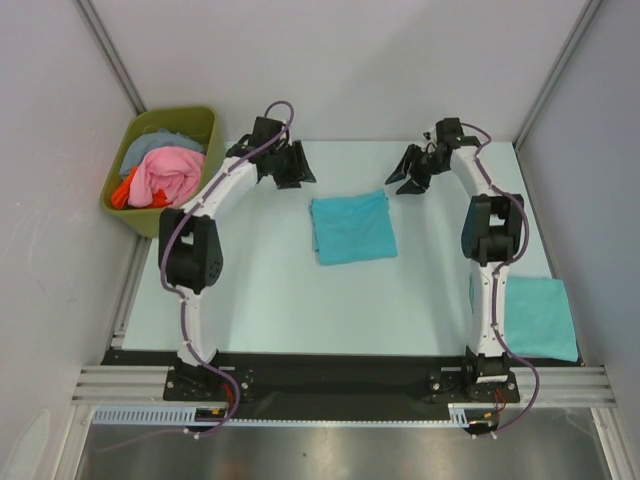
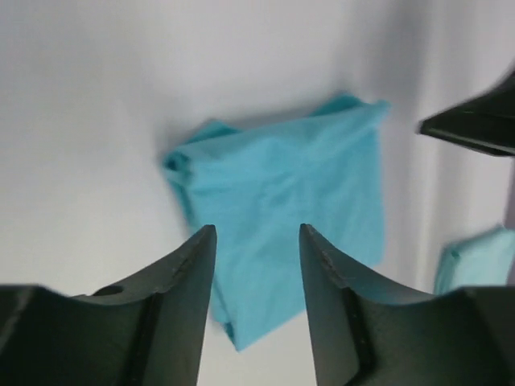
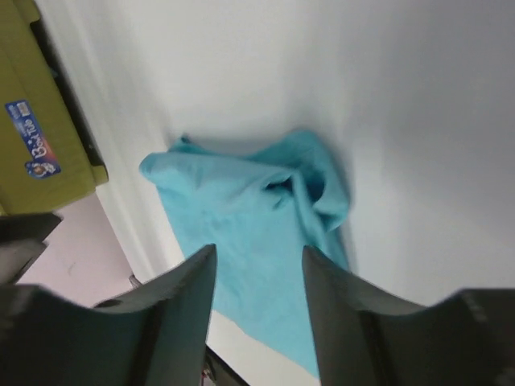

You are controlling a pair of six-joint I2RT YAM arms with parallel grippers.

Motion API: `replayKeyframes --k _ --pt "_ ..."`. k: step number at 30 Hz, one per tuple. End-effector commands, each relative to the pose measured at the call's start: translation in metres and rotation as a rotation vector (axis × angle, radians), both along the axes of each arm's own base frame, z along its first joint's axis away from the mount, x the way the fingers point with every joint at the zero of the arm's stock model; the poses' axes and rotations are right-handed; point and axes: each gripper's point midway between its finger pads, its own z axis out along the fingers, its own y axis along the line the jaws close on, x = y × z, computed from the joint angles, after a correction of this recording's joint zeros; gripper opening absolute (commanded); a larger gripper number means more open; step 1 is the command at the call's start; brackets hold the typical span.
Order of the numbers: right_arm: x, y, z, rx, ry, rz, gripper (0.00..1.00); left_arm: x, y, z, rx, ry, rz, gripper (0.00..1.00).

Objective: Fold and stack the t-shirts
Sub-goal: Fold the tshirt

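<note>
We are finding left gripper (image 2: 256, 241) and right gripper (image 3: 257, 257) hanging open, empty, near the seemingly folded centre t-shirt (image 1: 350, 227), now needing lifting onto the right-hand t-shirt (image 1: 535, 318).

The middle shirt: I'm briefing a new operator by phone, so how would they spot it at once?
Find the pale table, then its centre. The middle shirt is a teal folded square lying there alone; the other teal shirt lies at the near right corner, and the bin far left holds pink and orange cloth.
</note>
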Motion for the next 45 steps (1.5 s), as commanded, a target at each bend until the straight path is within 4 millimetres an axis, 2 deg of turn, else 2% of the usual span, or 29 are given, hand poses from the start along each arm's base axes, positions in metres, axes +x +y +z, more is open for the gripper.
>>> replayKeyframes --k 1,2,3,4,5,6,7,8,10,11,15,17,18,20,21,24,26,29,31,34,36,38,39,40,41,42,43,44,45 --pt "-0.033 0.024 0.052 0.015 -0.084 0.072 0.5 -0.032 -0.051 0.076 -0.169 -0.164 -0.21 0.5" --pt "-0.034 0.035 0.052 0.045 -0.111 0.085 0.37 -0.045 -0.06 0.062 -0.212 -0.116 -0.244 0.4" --pt "-0.039 0.044 0.054 0.087 -0.113 0.104 0.3 -0.048 -0.076 0.069 -0.29 -0.148 -0.299 0.37" --pt "-0.047 0.049 0.046 0.107 -0.076 0.094 0.25 -0.053 -0.083 0.065 -0.339 -0.124 -0.297 0.33" --pt "-0.043 0.054 0.046 0.122 -0.099 0.096 0.09 -0.058 -0.087 0.051 -0.364 -0.1 -0.299 0.29" --pt "-0.045 0.063 0.045 0.151 -0.095 0.11 0.02 -0.054 -0.097 0.056 -0.405 -0.138 -0.316 0.28" --pt "-0.044 0.069 0.04 0.173 -0.088 0.112 0.0 -0.056 -0.102 0.052 -0.437 -0.115 -0.322 0.27" --pt "-0.037 0.075 0.037 0.2 -0.109 0.098 0.0 -0.055 -0.107 0.039 -0.448 -0.094 -0.324 0.27" --pt "-0.034 0.088 0.034 0.243 -0.116 0.111 0.0 -0.048 -0.114 0.031 -0.488 -0.094 -0.324 0.27" --pt "-0.027 0.093 0.024 0.267 -0.119 0.097 0.0 -0.042 -0.116 0.014 -0.493 -0.079 -0.315 0.26" --pt "-0.016 0.107 -0.002 0.329 -0.121 0.086 0.0 -0.022 -0.12 -0.008 -0.484 -0.11 -0.307 0.25" --pt "-0.007 0.105 -0.017 0.352 -0.134 0.065 0.0 -0.011 -0.118 -0.013 -0.477 -0.126 -0.291 0.24" --pt "-0.006 0.104 -0.023 0.357 -0.106 0.046 0.0 -0.007 -0.118 -0.025 -0.471 -0.113 -0.284 0.24" --pt "0.002 0.102 -0.034 0.365 -0.128 0.035 0.0 0.002 -0.114 -0.034 -0.461 -0.117 -0.266 0.23" --pt "0.002 0.101 -0.039 0.369 -0.117 0.025 0.0 0.005 -0.11 -0.046 -0.446 -0.105 -0.256 0.23" --pt "0.007 0.089 -0.061 0.359 -0.1 -0.006 0.0 0.014 -0.099 -0.06 -0.45 -0.097 -0.231 0.22" --pt "0.013 0.076 -0.067 0.366 -0.106 -0.041 0.0 0.021 -0.086 -0.072 -0.445 -0.097 -0.202 0.22" --pt "0.018 0.069 -0.073 0.379 -0.099 -0.063 0.0 0.029 -0.072 -0.087 -0.426 -0.091 -0.172 0.22" --pt "0.021 0.066 -0.076 0.375 -0.097 -0.073 0.0 0.031 -0.064 -0.108 -0.391 -0.055 -0.159 0.21" --pt "0.028 0.058 -0.08 0.366 -0.078 -0.095 0.02 0.04 -0.054 -0.111 -0.361 -0.058 -0.152 0.21" --pt "0.036 0.057 -0.068 0.374 -0.109 -0.085 0.02 0.044 -0.05 -0.102 -0.344 -0.078 -0.174 0.21" --pt "0.038 0.057 -0.058 0.36 -0.107 -0.076 0.02 0.043 -0.055 -0.083 -0.336 -0.084 -0.201 0.25" --pt "0.043 0.057 -0.044 0.361 -0.134 -0.06 0.02 0.043 -0.057 -0.061 -0.342 -0.12 -0.228 0.3" --pt "0.038 0.056 -0.043 0.356 -0.09 -0.062 0.02 0.043 -0.059 -0.046 -0.347 -0.137 -0.242 0.39" --pt "0.037 0.057 -0.029 0.356 -0.093 -0.053 0.02 0.035 -0.06 -0.04 -0.354 -0.119 -0.258 0.41" --pt "0.04 0.056 -0.012 0.338 -0.139 -0.026 0.02 0.032 -0.06 -0.016 -0.364 -0.149 -0.267 0.43" --pt "0.033 0.053 -0.001 0.304 -0.133 -0.01 0.02 0.024 -0.06 -0.012 -0.371 -0.137 -0.275 0.45" --pt "0.029 0.053 -0.002 0.301 -0.101 -0.013 0.02 0.018 -0.061 -0.003 -0.375 -0.144 -0.283 0.46" --pt "0.025 0.052 0.015 0.286 -0.131 0.008 0.03 0.012 -0.06 0.018 -0.382 -0.172 -0.291 0.46"
